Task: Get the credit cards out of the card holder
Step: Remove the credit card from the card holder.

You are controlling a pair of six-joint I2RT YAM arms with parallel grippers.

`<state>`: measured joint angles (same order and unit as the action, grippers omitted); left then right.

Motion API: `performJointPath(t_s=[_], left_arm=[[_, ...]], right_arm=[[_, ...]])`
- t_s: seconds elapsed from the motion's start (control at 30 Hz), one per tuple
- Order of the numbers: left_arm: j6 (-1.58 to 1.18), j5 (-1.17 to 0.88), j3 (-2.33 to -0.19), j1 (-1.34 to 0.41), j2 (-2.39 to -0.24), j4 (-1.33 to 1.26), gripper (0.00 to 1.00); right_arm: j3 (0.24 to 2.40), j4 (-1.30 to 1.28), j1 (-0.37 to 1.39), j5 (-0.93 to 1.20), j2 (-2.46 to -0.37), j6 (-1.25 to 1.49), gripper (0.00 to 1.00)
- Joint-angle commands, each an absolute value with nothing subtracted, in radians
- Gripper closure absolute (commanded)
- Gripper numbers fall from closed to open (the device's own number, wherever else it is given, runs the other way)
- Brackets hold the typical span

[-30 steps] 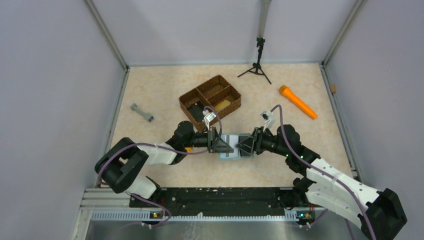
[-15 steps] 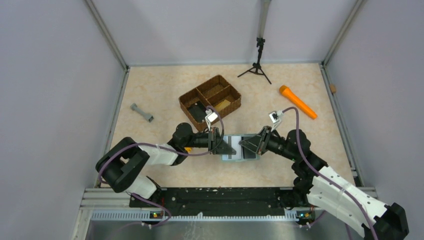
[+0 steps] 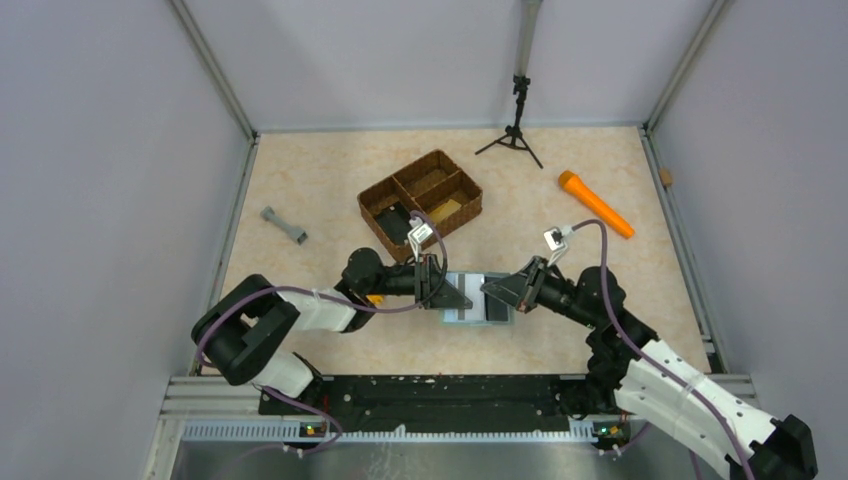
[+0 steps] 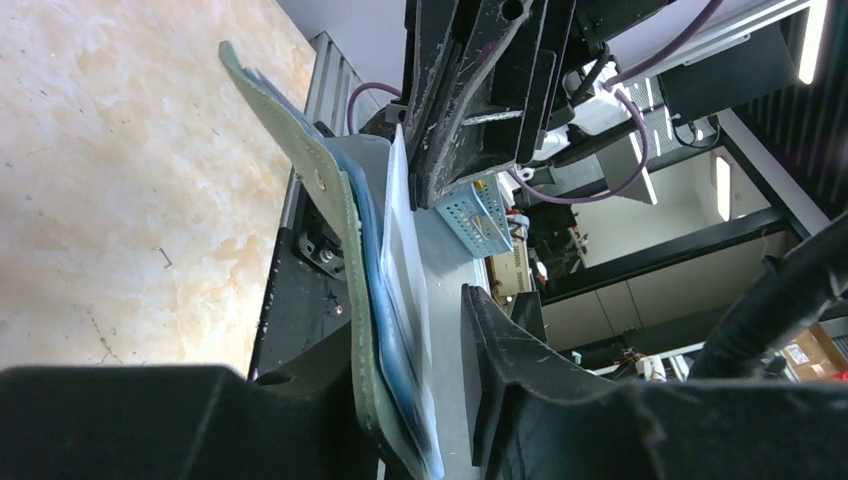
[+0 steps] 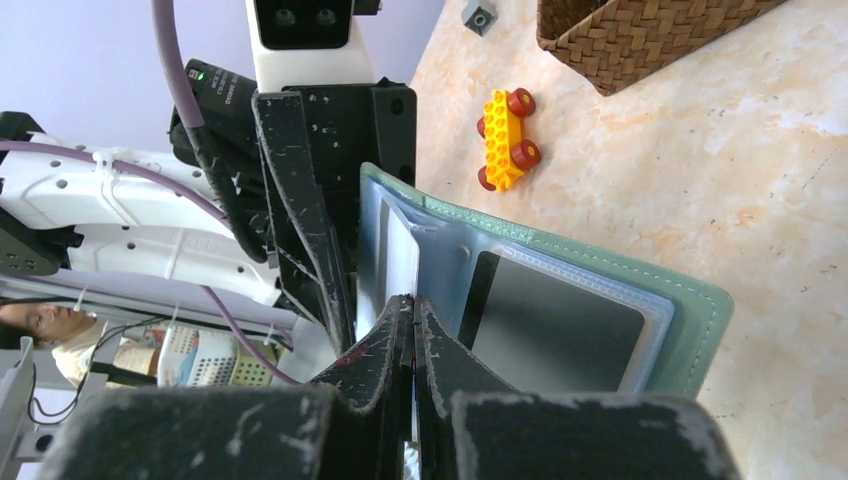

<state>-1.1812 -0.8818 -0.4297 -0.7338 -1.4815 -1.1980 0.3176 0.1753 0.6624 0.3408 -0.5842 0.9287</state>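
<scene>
The grey-green card holder (image 3: 478, 311) is held open above the table between both arms. In the left wrist view its flap (image 4: 330, 200) stands between my fingers. My left gripper (image 3: 447, 294) (image 4: 410, 320) is closing on that left flap. My right gripper (image 3: 497, 291) (image 5: 412, 305) is shut on the edge of a pale silvery credit card (image 5: 400, 255), which stands partly out of a blue-clear pocket. The same card shows in the left wrist view (image 4: 405, 250). A dark grey credit card (image 5: 555, 320) sits in the right-hand pocket.
A brown woven three-part basket (image 3: 470, 189) stands behind the holder, with a black block (image 3: 392, 215) and a yellowish piece (image 3: 445, 208) in it. A yellow toy car (image 5: 505, 140) lies by the left arm. An orange cylinder (image 3: 595, 203), a grey dumbbell piece (image 3: 284, 225) and a tripod (image 3: 516, 130) lie further off.
The holder and both grippers have risen slightly. The right arm has turned slightly, its gripper still at the holder.
</scene>
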Motion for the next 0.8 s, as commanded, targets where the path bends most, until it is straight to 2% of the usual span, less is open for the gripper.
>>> performJointPath(t_s=[0.0,0.13,0.27,0.33,0.5,0.77], left_arm=[[-1.193,-0.885,-0.422,-0.736,-1.453,-1.312,0.67],[-1.198,-0.885,-0.421,-0.736,-1.451,-1.324,0.73],[-1.194,-0.881,-0.417,-0.736,-1.446,-1.326,0.92],[-1.192,-0.875,-0.414,-0.737,-1.439,-1.329,0.97],[-1.19,-0.855,-0.403,-0.738,-1.418,-1.344,0.99],[-1.208,-0.853,-0.407,-0.737,-1.431,-1.37,0.95]], right_arm=[[0.334,0.172,0.647,0.324,-0.571,0.934,1.0],[0.359,0.121,0.64,0.326,-0.57,0.909,1.0],[0.369,0.101,0.629,0.334,-0.563,0.901,1.0],[0.371,0.093,0.624,0.337,-0.556,0.899,1.0],[0.381,0.036,0.606,0.335,-0.542,0.887,1.0],[0.384,0.003,0.581,0.34,-0.5,0.879,1.0]])
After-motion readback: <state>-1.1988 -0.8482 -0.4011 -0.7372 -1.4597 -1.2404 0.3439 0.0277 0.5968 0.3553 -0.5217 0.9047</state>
